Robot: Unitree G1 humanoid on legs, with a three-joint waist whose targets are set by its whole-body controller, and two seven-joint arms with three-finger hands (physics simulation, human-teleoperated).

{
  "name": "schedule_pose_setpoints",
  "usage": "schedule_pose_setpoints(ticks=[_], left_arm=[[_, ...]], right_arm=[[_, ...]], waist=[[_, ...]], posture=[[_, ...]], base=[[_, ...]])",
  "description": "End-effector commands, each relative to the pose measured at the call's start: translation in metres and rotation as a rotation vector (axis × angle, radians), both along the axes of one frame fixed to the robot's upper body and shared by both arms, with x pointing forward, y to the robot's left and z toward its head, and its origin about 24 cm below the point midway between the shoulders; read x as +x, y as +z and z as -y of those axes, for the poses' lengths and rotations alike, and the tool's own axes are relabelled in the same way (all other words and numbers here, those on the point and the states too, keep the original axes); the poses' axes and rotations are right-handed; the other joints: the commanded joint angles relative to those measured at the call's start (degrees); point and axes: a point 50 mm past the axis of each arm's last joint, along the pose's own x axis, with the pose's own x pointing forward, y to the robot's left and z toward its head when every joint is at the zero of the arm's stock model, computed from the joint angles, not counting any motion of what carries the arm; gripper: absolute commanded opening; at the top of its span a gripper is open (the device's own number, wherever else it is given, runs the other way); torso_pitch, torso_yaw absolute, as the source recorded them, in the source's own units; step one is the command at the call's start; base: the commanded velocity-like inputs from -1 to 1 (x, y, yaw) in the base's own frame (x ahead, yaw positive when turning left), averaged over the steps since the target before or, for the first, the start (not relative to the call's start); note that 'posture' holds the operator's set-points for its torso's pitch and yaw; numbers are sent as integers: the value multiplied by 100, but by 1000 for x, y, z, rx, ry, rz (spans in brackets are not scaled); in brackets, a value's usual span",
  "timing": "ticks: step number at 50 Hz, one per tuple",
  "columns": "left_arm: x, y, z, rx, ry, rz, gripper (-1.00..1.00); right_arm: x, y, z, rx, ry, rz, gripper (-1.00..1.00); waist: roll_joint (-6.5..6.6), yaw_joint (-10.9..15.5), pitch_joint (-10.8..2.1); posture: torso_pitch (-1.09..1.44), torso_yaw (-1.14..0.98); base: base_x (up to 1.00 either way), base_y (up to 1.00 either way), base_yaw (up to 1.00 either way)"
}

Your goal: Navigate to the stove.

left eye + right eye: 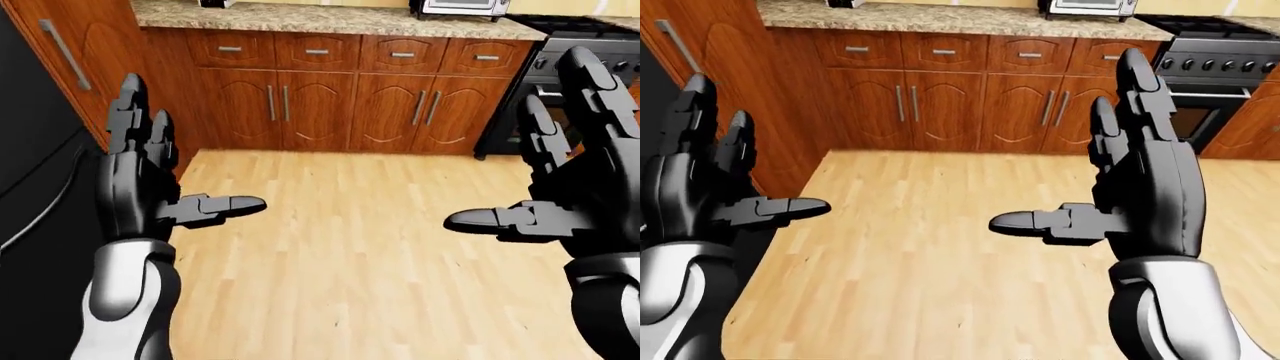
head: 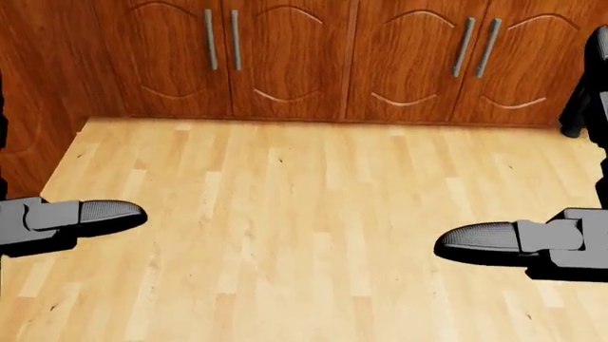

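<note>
Wood-floored kitchen: black stove (image 1: 1223, 71) with knobs, top right; both hands spread, empty.

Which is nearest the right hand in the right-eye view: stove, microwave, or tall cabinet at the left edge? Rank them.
From the right hand:
1. Stove, just up and right.
2. Microwave, on the counter at top.
3. Tall cabinet, far left.
</note>
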Motion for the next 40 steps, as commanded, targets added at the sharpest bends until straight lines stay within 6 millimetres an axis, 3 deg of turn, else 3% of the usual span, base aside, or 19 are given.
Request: schedule_pose_setpoints(ticks=[1,2,3,4,11,13,14,15,16,19,22,24,25,26,27,28,36,39,40], left_arm=[[-3,7,3,7,-15,51,100],[-3,7,3,8,-16,50,100],[-3,7,3,9,-16,51,100],[-3,7,3,9,-16,50,100],[-1,7,3,11,-15,51,100],[-1,8,4,12,-17,51,100],[-1,8,4,12,-18,51,100],[-1,8,4,12,-18,50,100],[-1,8,4,12,-18,49,100],[-1,6,4,12,-18,48,100],[-1,6,3,11,-17,48,100],[-2,6,3,12,-16,48,100],[-2,6,3,11,-16,48,100],[-2,6,3,11,-16,48,100],[-1,6,3,11,-16,48,100],[-1,5,3,11,-16,47,100],[-2,6,4,11,-15,48,100],[-2,5,4,12,-16,47,100],[-2,6,4,12,-17,47,100]], right_arm=[[-2,7,2,4,-20,51,100],[-2,7,3,4,-22,51,100],[-3,8,3,5,-23,52,100],[-3,8,3,7,-24,52,100],[-2,8,3,9,-24,54,100],[-2,9,3,9,-25,54,100],[-2,9,3,9,-24,54,100],[-2,8,3,8,-24,53,100],[-2,8,3,7,-24,53,100],[-2,8,3,8,-24,56,100],[-2,8,3,9,-25,57,100],[-2,8,3,10,-24,56,100],[-2,8,3,10,-25,56,100],[-2,8,3,10,-25,55,100],[-2,7,3,10,-25,56,100],[-2,8,3,11,-24,56,100],[-2,8,4,11,-29,54,100],[-2,8,4,11,-30,55,100],[-3,9,4,11,-30,55,100]], waist=[[-223,-31,-126],[75,-62,-9],[-13,-29,19],[21,-55,14],[409,3,100],[637,2,47],[657,-10,-18],[565,59,17],[647,9,22],[631,1,-80],[456,19,1],[233,34,0],[32,33,-52],[-296,-3,-119],[-1,-30,5],[-47,-15,24],[400,-10,106],[767,-6,-2],[562,60,37]], posture=[[0,0],[0,0],[0,0],[0,0],[0,0],[0,0],[0,0],[0,0],[0,0],[0,0],[0,0],[0,0],[0,0],[0,0],[0,0],[0,0],[0,0],[0,0],[0,0]], base=[[0,-34,0],[0,-35,0],[0,-34,0],[0,-35,0],[0,-36,0],[0,-36,0],[0,-36,0],[0,-36,0],[0,-36,0],[0,-36,0],[0,-35,0],[0,-34,0],[0,-33,0],[0,-35,0],[0,-34,0],[0,-34,0],[0,-34,0],[0,-34,0],[0,-34,0]])
